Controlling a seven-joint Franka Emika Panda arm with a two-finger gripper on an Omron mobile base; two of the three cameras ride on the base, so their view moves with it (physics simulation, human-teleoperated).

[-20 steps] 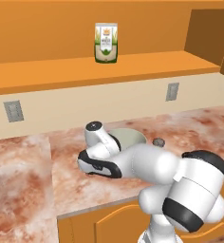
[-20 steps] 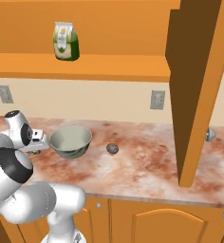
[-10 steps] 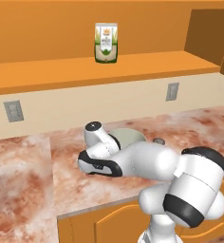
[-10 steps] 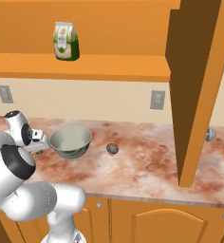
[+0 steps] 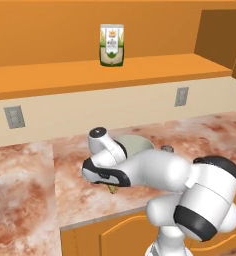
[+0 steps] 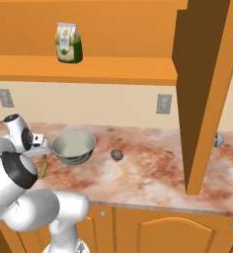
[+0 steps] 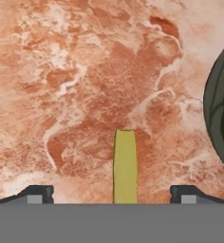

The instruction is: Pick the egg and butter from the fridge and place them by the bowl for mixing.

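The butter (image 7: 125, 166), a thin yellow stick, lies on the marbled counter (image 7: 76, 76) midway between my spread fingertips (image 7: 36, 193). My gripper (image 7: 111, 194) stands open just above it and touches nothing. From the right base view the butter (image 6: 42, 169) rests left of the pale grey-green bowl (image 6: 74, 147), under my hand. The dark speckled egg (image 6: 117, 154) sits on the counter right of the bowl. In the left base view my hand hides most of the butter (image 5: 111, 188), with the bowl (image 5: 135, 144) and egg (image 5: 166, 148) behind my arm. The bowl's rim (image 7: 218, 109) curves along the hand view's right edge. The fridge is out of view.
A green-and-white bag (image 5: 112, 45) stands on the wooden shelf (image 5: 140, 70) above the counter. An open wooden cabinet door hangs above the counter at the right. Outlets (image 6: 163, 104) sit on the back wall. The counter's front edge (image 5: 100, 220) lies close below my hand.
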